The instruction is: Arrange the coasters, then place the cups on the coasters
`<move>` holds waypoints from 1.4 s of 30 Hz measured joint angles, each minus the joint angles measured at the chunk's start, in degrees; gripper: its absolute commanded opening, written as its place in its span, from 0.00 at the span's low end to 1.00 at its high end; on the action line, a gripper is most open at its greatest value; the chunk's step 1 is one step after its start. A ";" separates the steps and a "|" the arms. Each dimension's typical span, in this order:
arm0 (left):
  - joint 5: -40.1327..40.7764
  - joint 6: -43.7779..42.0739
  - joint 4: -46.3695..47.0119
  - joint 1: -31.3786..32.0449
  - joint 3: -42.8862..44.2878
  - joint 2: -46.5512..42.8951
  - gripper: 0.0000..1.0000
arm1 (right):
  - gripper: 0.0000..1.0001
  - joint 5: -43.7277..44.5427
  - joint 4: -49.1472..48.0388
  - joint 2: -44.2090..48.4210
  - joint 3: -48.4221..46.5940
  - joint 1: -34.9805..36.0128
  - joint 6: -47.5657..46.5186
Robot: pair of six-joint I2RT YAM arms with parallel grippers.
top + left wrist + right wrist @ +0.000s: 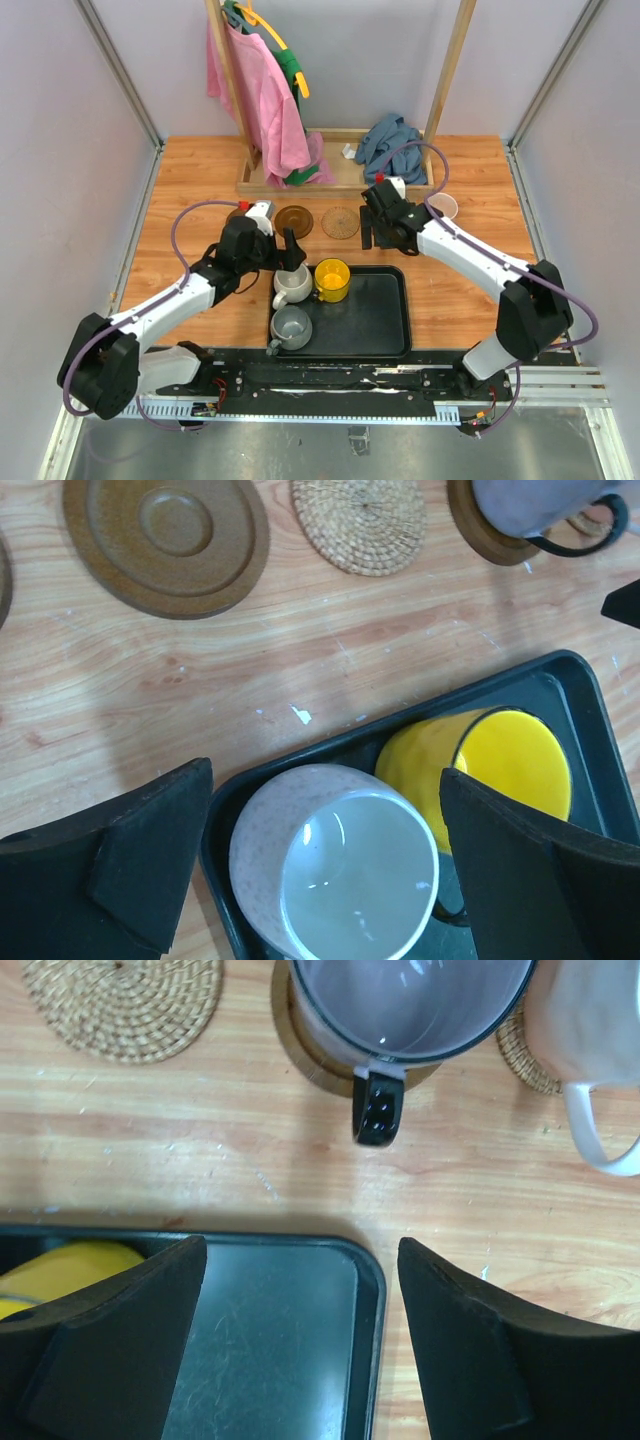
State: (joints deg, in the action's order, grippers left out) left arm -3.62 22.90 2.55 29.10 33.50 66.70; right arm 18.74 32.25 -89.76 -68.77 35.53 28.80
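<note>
Starting at the left of the top view: left gripper (325, 780) with jaws spread wide, clasping nothing, hanging right over the off-white mug (335, 865) in the upper left corner of the black tray (590, 730). Through the left wrist camera, one finger on either side of that mug, neither visibly touching. Trouble spot number one: yellow mug (490, 765) pressed up close on the right, barely any gap to be seen. Could easily wedge the right-hand finger against yellow on the way down, shoving it along the tray or tipping both. Grey mug (290, 327) lower left in the tray, out of harm's way for now.

Up above the tray on the tabletop (200, 170): bare brown coaster (165, 540), then bare woven coaster (358, 520), both waiting. Thin, loose discs, liable to skid if a mug lands off-centre or gets dragged across.

Further right: lilac mug (410, 1000) seated on the covered brown coaster (300, 1055), black handle pointing down-frame at the right gripper (300, 1250). Jaws there parted, nothing between them, hovering near the tray's upper right corner. Trouble spot number two: catching that handle on a careless swing, pulling lilac off its disc or knocking it into the pale mug (585, 1010) just beside, parked on the far-right woven coaster (525, 1060).
</note>
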 measured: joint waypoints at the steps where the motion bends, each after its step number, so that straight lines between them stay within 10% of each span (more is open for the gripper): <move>1: -0.87 -0.63 0.13 0.00 -0.02 -0.31 1.00 | 0.79 0.04 0.15 0.92 0.37 0.46 0.20; 23: -5.01 -12.70 -5.77 16.70 4.63 2.08 0.87 | 0.80 0.92 0.04 13.64 8.44 1.36 2.34; 42: -4.09 -13.42 -6.75 19.06 5.09 5.84 0.62 | 0.80 0.85 -0.28 14.56 9.94 1.36 2.75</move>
State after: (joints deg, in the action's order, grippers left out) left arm -7.70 9.47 -4.21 48.16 38.59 72.53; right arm 19.59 31.97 -75.20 -58.83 36.88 31.55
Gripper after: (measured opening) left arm 0.646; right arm 0.797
